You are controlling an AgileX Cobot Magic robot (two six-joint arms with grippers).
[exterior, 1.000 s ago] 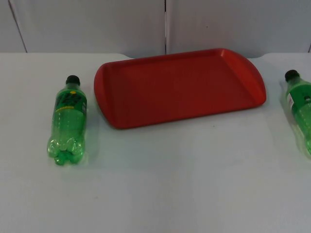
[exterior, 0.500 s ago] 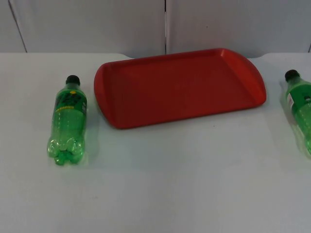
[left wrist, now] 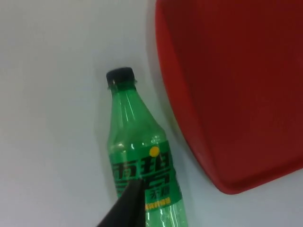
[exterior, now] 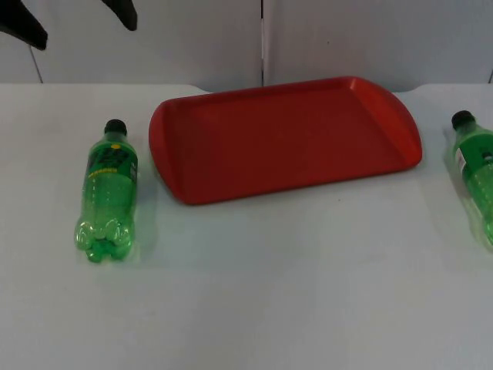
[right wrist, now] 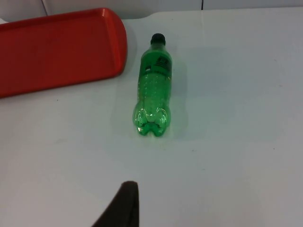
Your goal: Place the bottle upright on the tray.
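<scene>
My left claw (exterior: 77, 19), fingers spread wide, hangs at the surface's (exterior: 254, 293) far edge; the nearer green Sprite bottle (exterior: 108, 193) lies on its side toward 6 o'clock of it, cap (exterior: 115, 126) pointing to 12. Bottles: two, the second (exterior: 476, 173) lying at 3 o'clock of the red tray (exterior: 285, 139). Trays: one. My right claw's (right wrist: 124, 208) opening: I cannot tell.

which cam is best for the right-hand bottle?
Right wrist view: the right-hand bottle lies whole on the table, cap to base, beside the tray. In the top view this bottle is cut off at the picture's edge. The left wrist view has the other bottle instead.
</scene>
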